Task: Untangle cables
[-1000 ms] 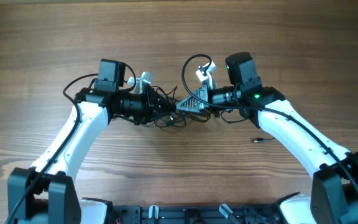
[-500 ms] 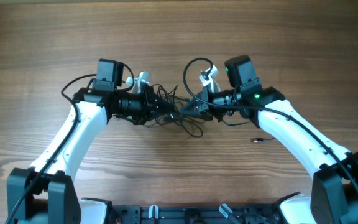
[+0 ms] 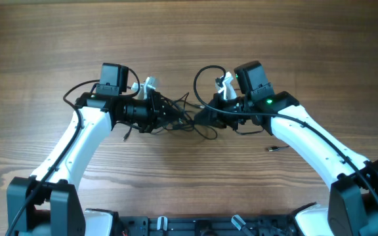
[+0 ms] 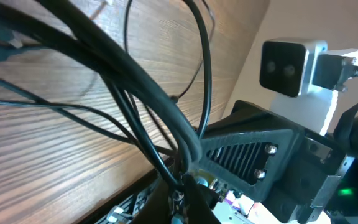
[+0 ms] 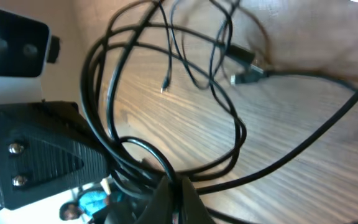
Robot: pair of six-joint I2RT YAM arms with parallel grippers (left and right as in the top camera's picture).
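While fast in left hand [image 3: 172, 113], right hand [image 3: 201, 117], cables [image 3: 187, 120] amid wide tabletop [image 3: 189, 39].

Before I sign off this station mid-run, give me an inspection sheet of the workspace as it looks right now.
Surface: wooden table, plain grain.
Job's things: cables, thin black cords in one tangle, strung between both end effectors.
Clutter: small silvery-tipped plug lying apart near the right arm; cannot tell whether a cord is attached.
End effectors: left end effector shut on the cables; right end effector shut on the cables; the two are close together.
Cables: arm wires, thicker black, looping above the right wrist.
Surroundings: dark rig frame at the table's near edge.
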